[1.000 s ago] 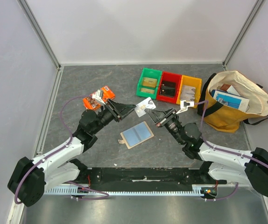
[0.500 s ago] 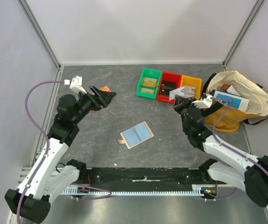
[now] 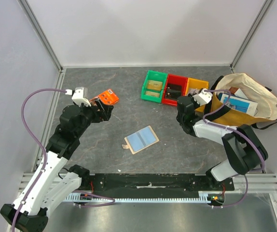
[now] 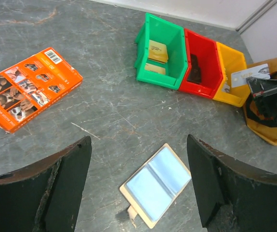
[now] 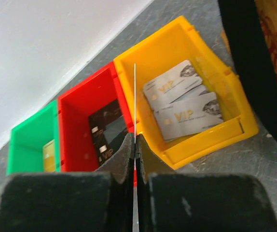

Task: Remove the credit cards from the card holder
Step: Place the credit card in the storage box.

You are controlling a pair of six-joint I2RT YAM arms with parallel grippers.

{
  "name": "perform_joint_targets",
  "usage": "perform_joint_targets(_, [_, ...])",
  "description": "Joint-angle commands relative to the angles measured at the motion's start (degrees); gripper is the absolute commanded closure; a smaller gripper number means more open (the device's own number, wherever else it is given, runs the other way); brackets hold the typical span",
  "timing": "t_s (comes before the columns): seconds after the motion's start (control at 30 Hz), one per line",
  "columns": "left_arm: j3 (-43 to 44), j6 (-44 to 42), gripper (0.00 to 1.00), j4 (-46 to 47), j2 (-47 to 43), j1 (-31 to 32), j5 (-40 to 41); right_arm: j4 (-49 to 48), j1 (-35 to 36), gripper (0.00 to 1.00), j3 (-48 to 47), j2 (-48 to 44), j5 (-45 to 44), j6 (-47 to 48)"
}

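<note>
**Top view.** The card holder [image 3: 141, 139] lay open and flat near the middle of the table [image 3: 177, 152], between the two arms and touched by neither. The left claw [image 3: 104, 110] hung over the left part of the table, partly covering an orange packet [image 3: 106, 96]. The right claw [image 3: 181, 102] stood at the near side of three bins set touching in a row: a green bin [image 3: 154, 86], a red bin [image 3: 174, 90] and a yellow bin [image 3: 197, 87]. A cloth bag [image 3: 247, 104] holding papers stood just right of the yellow bin, and the right arm's cable crossed in front of it. The right claw's grip could not be read from here.

**Left wrist view.** The left claw was released, its fingers [image 4: 66, 179] wide apart with nothing between them. The card holder lay on the table below the gap, two pale-blue pockets facing up and its tab toward the near edge. The orange packet lay flat, well apart to the left. At the right edge, the right claw held a grey credit card [image 4: 248, 76] beside the yellow bin.

**Right wrist view.** The right claw was clenched on the credit card, which showed edge-on as a thin upright white line. Beyond it, the yellow bin held two grey cards [image 5: 184, 104] marked VIP. The red bin held dark cards [image 5: 104, 133] and the green bin a gold card [image 5: 49, 154].
</note>
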State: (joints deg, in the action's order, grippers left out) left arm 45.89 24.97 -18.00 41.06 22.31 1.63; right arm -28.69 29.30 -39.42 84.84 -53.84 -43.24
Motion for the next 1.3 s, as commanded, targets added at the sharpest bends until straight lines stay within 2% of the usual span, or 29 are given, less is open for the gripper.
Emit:
perform_joint_targets(0.0, [-0.1,-4.1,0.14,-0.6,-1.4,1.0,3.9,-4.7,-1.4,1.0,-3.2,3.5,-9.0,2.0])
perform_joint_targets(0.23, [-0.3,-4.4,0.14,-0.6,-2.2,1.5,4.7,-8.9,-4.6,1.0,-6.1,9.8,-7.8,6.2])
perform_joint_targets(0.93, [-0.8,-4.3,0.15,-0.2,-1.6,1.5,3.9,-9.7,-9.9,1.0,-8.1,19.2,7.0,-2.1])
perform_joint_targets(1.0, [-0.8,-4.3,0.15,-0.1,-1.7,1.6,3.8,-7.3,-9.9,0.99,-8.7,19.0,7.0,-2.6])
perform_joint_targets(1.13, [-1.0,-4.2,0.15,0.0,-1.8,1.6,3.8,-2.9,-10.3,0.89,-9.4,18.5,5.1,-3.2])
perform_joint_targets(1.27, [-1.0,-4.3,0.15,0.1,-1.8,1.5,3.6,1.6,-11.3,0.84,-10.2,18.5,5.5,-4.3])
